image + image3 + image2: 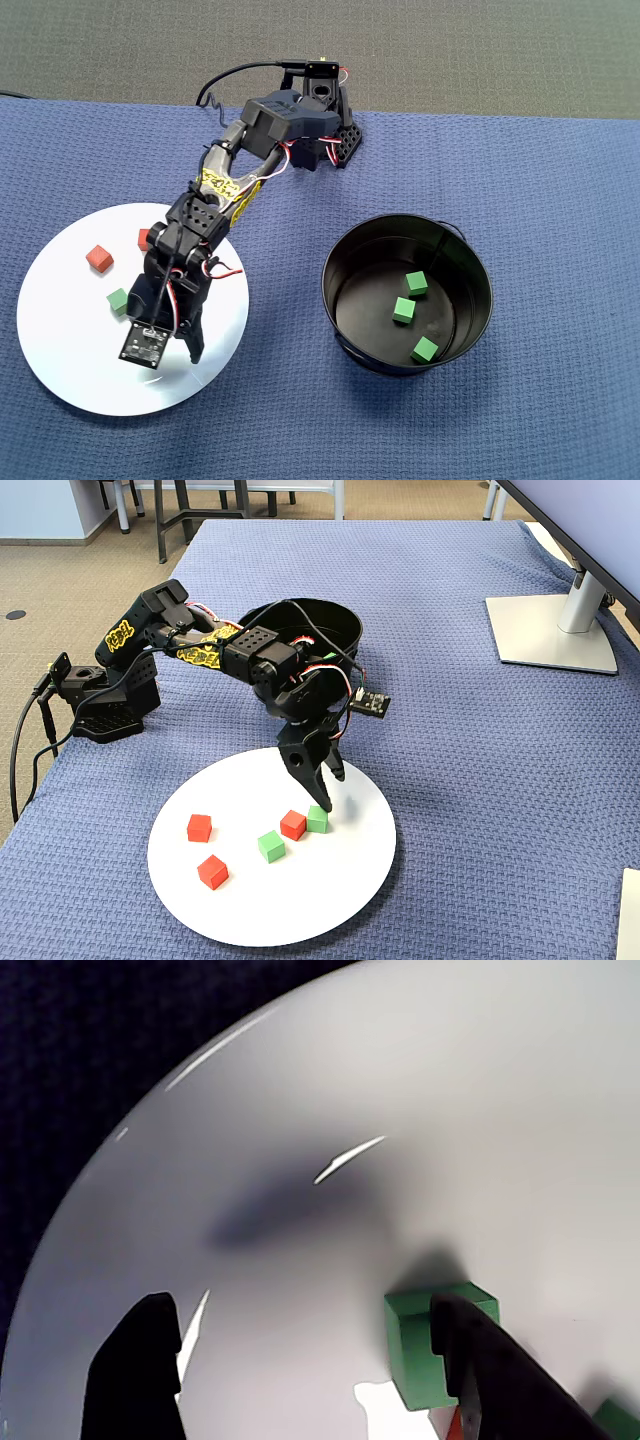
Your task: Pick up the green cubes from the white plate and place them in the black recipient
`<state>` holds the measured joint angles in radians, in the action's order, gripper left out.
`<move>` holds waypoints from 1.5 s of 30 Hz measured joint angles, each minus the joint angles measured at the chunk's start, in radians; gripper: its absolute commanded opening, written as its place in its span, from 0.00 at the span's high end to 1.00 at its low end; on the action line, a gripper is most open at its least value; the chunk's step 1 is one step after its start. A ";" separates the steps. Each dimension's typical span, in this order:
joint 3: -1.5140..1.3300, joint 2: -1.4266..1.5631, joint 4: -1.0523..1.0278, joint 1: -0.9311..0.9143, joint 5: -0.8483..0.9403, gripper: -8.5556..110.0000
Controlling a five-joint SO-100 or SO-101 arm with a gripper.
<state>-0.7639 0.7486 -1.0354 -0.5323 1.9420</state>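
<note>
One gripper (327, 790), black, two-fingered, jaws spread apart and holding nothing, poised low over the white plate (350, 900). In the wrist view its right-hand finger (490, 1375) stands in front of a green cube (418, 1345), overlapping the cube's right face; whether finger and cube touch cannot be told. The left-hand finger (140, 1370) is well clear of the cube, with bare plate between them. Two green cubes on the plate in the fixed view: the one at the gripper tips (317, 819), which sits just beside a red cube (293, 825), and a second (270, 846) nearby toward the plate's middle. Three red cubes on the plate in all, the other two (199, 827) (212, 871) lying toward its left side in that view. In the overhead view the arm covers much of the plate (60, 360); one green cube (118, 301) and one full red cube (98, 258) show beside it. One black recipient (345, 275), round, straight-walled, standing on the blue cloth (560, 200) apart from the plate, to the right in the overhead view. Contents: three green cubes (416, 283) (404, 310) (425, 350), lying separately on its shiny bottom. One monitor stand (555, 630) at the cloth's far right in the fixed view.
</note>
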 measured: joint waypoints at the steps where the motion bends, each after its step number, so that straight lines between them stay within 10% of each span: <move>1: 0.000 0.000 0.003 -0.006 0.000 0.70; 45: -0.055 0.028 0.058 -0.072 0.000 0.70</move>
<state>-0.8191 0.7762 -0.9771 -0.6044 1.9420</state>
